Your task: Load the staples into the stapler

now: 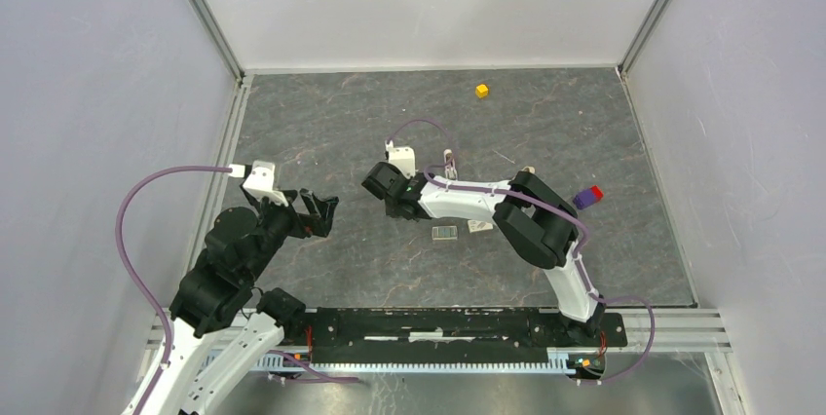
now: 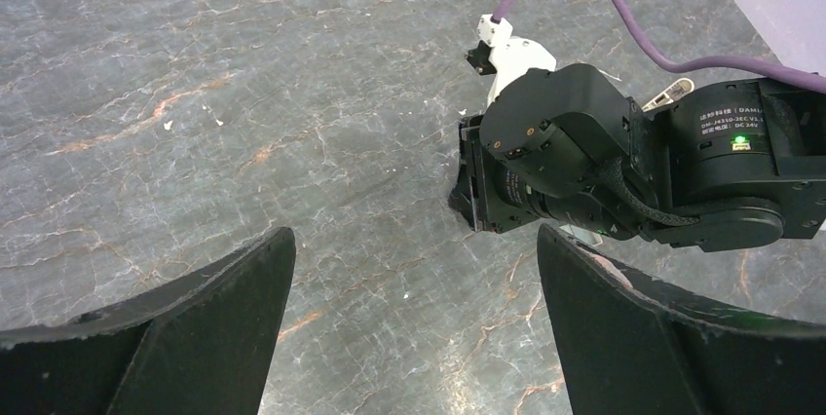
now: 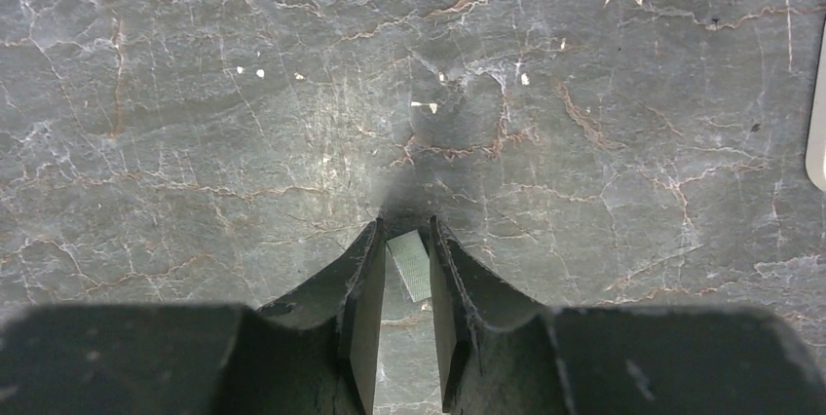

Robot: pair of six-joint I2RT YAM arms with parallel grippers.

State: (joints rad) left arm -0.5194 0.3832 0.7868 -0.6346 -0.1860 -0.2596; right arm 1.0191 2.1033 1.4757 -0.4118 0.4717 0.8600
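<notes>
Right pincer (image 3: 405, 227) down at counter (image 3: 195, 94), near its middle, slightly toward left edge. Jaws narrow, not pinched on staples (image 3: 409, 266); pads don't meet both long sides as far as wrist view shows. Staples look low, at surface. Left pincer (image 2: 414, 245) spread wide, empty, hovering toward left edge. Stapler (image 1: 449, 159) lies apart from staples, toward right and far edges, untouched; open or shut, cannot tell. Progress: early, pickup stage only. Left to do: lift staples, carry to stapler, seat in channel, close.
</notes>
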